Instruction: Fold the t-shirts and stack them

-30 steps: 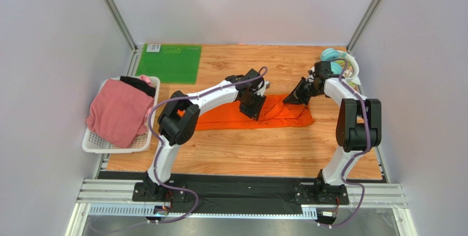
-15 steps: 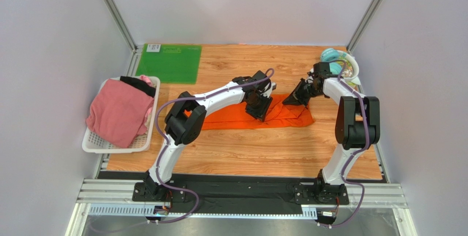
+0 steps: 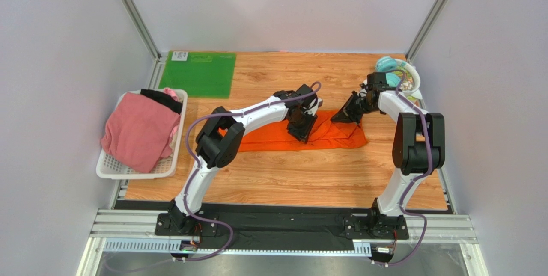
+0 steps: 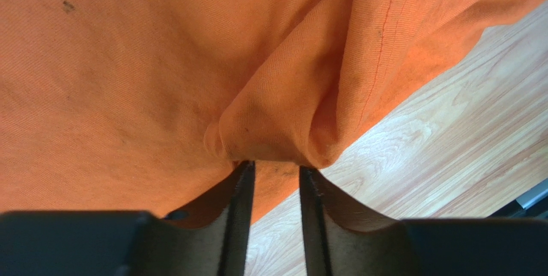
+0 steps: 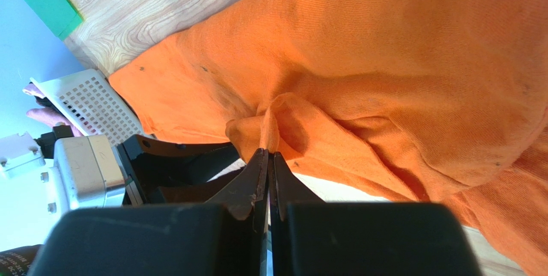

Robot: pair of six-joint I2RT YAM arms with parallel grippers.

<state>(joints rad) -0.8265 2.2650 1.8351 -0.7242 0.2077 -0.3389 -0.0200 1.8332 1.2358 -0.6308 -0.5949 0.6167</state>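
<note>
The orange t-shirt (image 3: pixel 334 136) lies crumpled in a long strip across the middle of the wooden table. My left gripper (image 3: pixel 301 129) is down on its middle; in the left wrist view (image 4: pixel 275 165) its narrowly parted jaws are closing on a bunched fold of the orange cloth (image 4: pixel 128 64) at the tips. My right gripper (image 3: pixel 345 115) is at the shirt's far right edge, shut on a raised fold (image 5: pixel 267 154) of orange cloth (image 5: pixel 418 64). The pink t-shirt (image 3: pixel 138 131) and the black t-shirt (image 3: pixel 161 98) lie in the basket at the left.
A white slotted basket (image 3: pixel 128 173) stands at the table's left edge. A flat green mat (image 3: pixel 198 72) lies at the back left. A bowl with teal items (image 3: pixel 402 77) sits at the back right corner, just behind my right arm. Grey walls enclose the table.
My left gripper has moved a little to the right along the orange t-shirt, closer to the right gripper. The right gripper has barely moved.
</note>
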